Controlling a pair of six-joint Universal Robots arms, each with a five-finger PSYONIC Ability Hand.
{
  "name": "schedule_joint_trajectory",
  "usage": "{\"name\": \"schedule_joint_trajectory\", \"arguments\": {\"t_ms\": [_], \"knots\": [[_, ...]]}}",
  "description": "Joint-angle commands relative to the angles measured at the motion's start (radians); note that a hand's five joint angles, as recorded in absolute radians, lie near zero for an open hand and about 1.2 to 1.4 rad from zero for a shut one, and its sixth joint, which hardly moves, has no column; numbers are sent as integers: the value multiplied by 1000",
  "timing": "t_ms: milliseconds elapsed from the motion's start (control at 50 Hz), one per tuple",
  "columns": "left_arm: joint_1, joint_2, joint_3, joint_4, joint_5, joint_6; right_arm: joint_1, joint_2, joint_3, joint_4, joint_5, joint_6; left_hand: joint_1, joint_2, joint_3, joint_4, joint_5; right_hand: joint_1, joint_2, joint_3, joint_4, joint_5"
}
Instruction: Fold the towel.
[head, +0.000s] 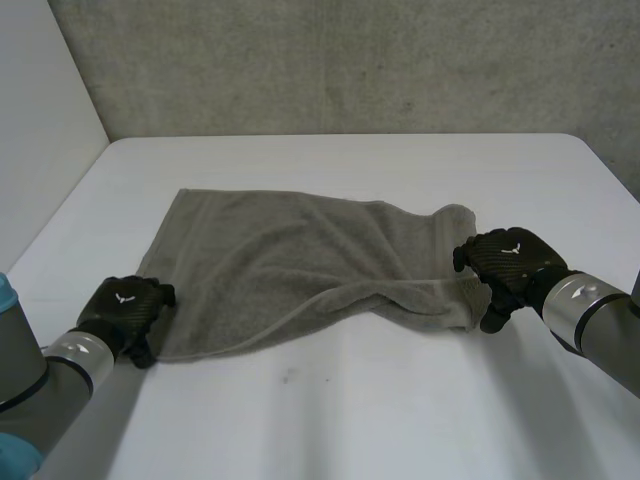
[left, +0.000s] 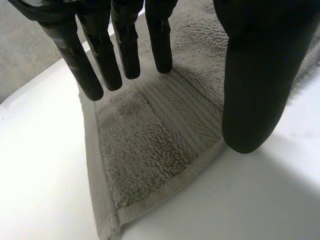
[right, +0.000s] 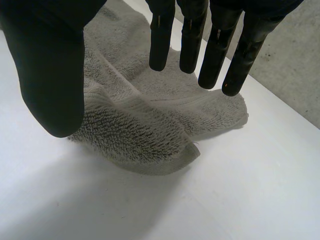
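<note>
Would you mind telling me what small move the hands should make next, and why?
Probably close each hand on the towel end beneath it. The left hand hangs open over the flat near-left corner, the right hand open over the rumpled right end; neither grips it yet.

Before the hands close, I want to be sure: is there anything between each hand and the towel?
Nothing visible does. The open left hand is at the towel's near left corner, the open right hand at its bunched right end.
</note>
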Motion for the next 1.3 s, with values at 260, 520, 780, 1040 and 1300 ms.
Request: {"name": "schedule_joint_trajectory", "arguments": {"t_ms": [260, 520, 780, 1040, 1300], "knots": [[-3, -85, 100, 19, -6, 2, -2, 5, -1, -1, 0, -2, 679, 674, 674, 673, 672, 53, -1, 12, 14, 20], [-12, -16, 88, 28, -8, -15, -2, 16, -1, -1, 0, -3, 871, 866, 866, 865, 864, 53, -1, 12, 14, 20], [-1, 18, 50, 14, -9, -30, -2, 22, -1, -1, 0, -5, -1, -6, -6, -6, -7, 53, -1, 12, 14, 20], [34, 87, -79, 14, 6, -27, -3, 31, -3, -1, 1, -6, -92, -97, -97, -98, -99, 53, -1, 12, 14, 20], [57, 67, -84, 28, 6, -27, -2, 36, 0, -1, 0, -8, 45, 41, 41, 40, 39, 53, -1, 12, 14, 20]]}}
